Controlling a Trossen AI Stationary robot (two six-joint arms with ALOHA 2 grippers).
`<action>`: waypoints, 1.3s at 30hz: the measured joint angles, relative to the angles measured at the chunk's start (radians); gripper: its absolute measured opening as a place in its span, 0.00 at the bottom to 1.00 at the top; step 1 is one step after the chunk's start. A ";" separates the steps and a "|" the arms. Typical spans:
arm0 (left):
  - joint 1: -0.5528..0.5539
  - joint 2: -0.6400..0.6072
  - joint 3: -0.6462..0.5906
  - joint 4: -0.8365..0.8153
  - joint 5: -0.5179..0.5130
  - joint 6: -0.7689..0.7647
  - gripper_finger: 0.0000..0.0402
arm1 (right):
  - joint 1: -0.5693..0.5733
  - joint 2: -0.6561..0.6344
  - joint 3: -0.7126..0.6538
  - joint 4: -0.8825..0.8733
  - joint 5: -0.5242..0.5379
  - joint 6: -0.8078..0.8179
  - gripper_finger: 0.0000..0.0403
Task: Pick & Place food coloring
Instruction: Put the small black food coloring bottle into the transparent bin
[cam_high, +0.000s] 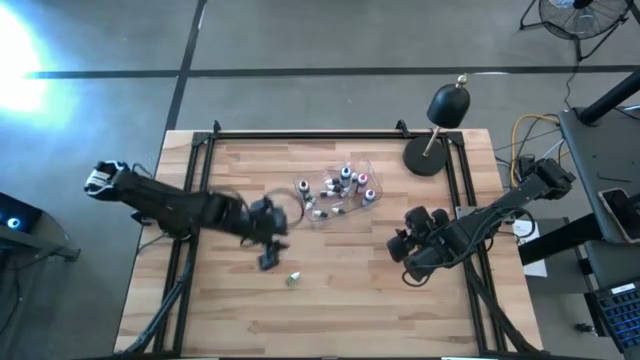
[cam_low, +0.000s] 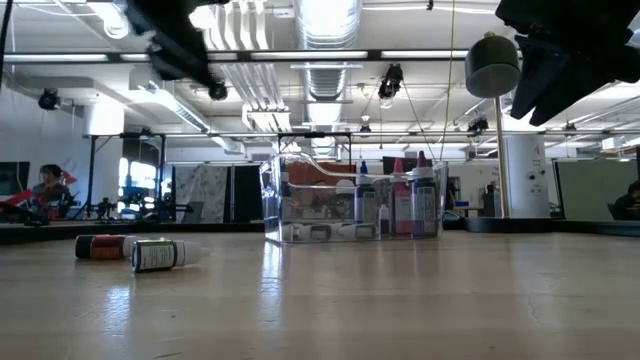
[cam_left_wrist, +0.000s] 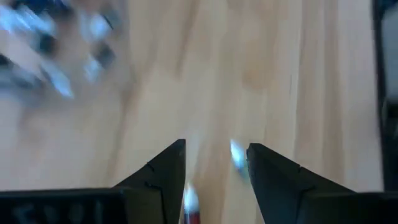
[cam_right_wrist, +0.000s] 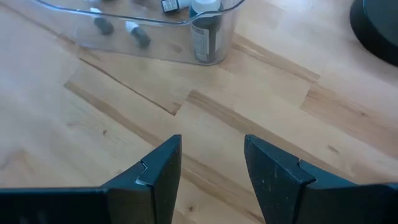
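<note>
On the pale, planked wooden bench (cam_high: 340, 300), the clear plastic tub (cam_high: 372, 180) holds most food coloring. My left gripper (cam_high: 268, 250), fingers apart and empty, hovers near centre; two small cylindrical bottles (cam_low: 135, 251) lie on their sides around its five o'clock. My right gripper (cam_high: 412, 250) waits, spread.

Left dark arm reaches from table's left edge twd centre; left gripper (cam_high: 268, 240) up off wooden table (cam_high: 350, 310), fingers (cam_left_wrist: 161, 171) parted, nothing between.
Right dark arm angles in from table's right edge; right gripper (cam_high: 408, 250) above table right of centre, fingers (cam_right_wrist: 155, 168) apart, empty.
</note>
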 joint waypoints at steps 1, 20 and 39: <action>-0.035 0.003 -0.017 -0.017 -0.001 -0.002 0.36 | 0.000 0.000 0.000 0.001 0.000 -0.011 0.42; -0.130 0.147 -0.233 -0.010 -0.086 -0.423 0.36 | 0.000 0.000 -0.047 0.024 0.001 -0.001 0.42; -0.128 0.288 -0.233 0.015 -0.097 -0.388 0.36 | 0.001 0.000 -0.047 0.025 0.001 -0.001 0.42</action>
